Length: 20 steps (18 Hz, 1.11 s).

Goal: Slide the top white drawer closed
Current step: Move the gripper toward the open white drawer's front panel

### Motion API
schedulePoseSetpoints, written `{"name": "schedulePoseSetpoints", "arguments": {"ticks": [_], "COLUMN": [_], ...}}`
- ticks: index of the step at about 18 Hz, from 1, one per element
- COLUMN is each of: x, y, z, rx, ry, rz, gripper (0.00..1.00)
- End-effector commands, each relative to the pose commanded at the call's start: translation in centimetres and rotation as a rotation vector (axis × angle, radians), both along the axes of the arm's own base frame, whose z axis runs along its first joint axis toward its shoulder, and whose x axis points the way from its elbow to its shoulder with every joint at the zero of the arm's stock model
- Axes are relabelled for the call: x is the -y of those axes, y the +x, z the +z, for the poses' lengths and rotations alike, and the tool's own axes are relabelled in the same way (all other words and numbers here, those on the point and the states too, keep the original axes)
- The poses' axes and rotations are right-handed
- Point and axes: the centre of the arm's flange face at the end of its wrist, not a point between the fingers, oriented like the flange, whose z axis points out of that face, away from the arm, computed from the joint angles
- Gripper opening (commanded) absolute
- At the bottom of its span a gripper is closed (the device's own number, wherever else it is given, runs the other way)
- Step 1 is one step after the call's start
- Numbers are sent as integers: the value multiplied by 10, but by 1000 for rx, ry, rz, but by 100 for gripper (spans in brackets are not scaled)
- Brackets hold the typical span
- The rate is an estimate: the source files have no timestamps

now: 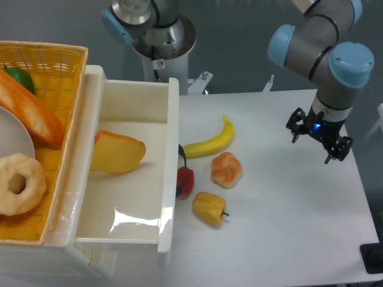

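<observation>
The top white drawer (134, 230) is pulled out to the right from the white unit at the left. Its front panel (169, 167) carries a thin black curved handle (181, 170). A yellow-orange wedge (117, 152) lies inside it. My gripper (316, 142) hangs over the table's right side, far to the right of the drawer front, pointing down. Its black fingers (293, 130) stand apart and hold nothing.
A yellow wicker basket (57, 60) with bread, a doughnut and a plate sits on the unit. A red item (187, 181) lies right against the drawer front. A banana (210, 142), a bun (227, 169) and a yellow pepper (209, 208) lie just to its right.
</observation>
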Motion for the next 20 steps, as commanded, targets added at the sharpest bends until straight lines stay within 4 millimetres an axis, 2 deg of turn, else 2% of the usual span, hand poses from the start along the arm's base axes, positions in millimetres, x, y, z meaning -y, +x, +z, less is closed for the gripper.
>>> {"name": "schedulePoseSetpoints", "arguments": {"ticks": [5,9,14,16,20], "x": [-3,4,9,8,-17], "y": [6,17,35,43,59], "z": [0,-11,2,6,8], "rx": [9,30,29,36,64], "ry": [7,16,25,35,79], "rz": [30,84,94,192,284], "gripper": [100,100,100,100,100]}}
